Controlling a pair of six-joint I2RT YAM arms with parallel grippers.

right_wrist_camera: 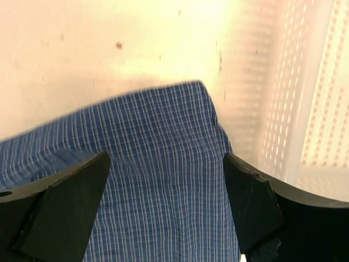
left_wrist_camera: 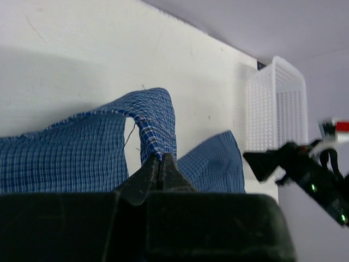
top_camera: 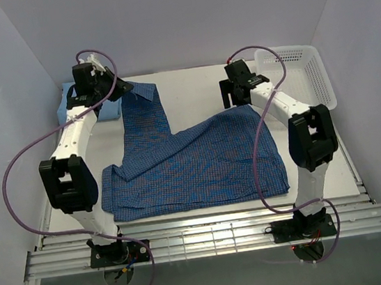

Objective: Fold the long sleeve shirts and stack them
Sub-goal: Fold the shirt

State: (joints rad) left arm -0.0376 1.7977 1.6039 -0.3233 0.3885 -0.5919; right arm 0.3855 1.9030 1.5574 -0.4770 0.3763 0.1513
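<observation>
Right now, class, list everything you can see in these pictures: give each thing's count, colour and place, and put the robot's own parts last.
dark blue checked shirt: one, dark blue with a fine check, spread over the middle of the table, one sleeve reaching to the far left.
light blue shirt: one, plain light blue, far left corner, partly hidden by the left arm.
basket: one, white mesh, far right corner.
table: one, white, under everything.
left gripper: one, black, shut on the sleeve end of the dark blue checked shirt.
right gripper: one, black, open above that shirt's far right corner.
</observation>
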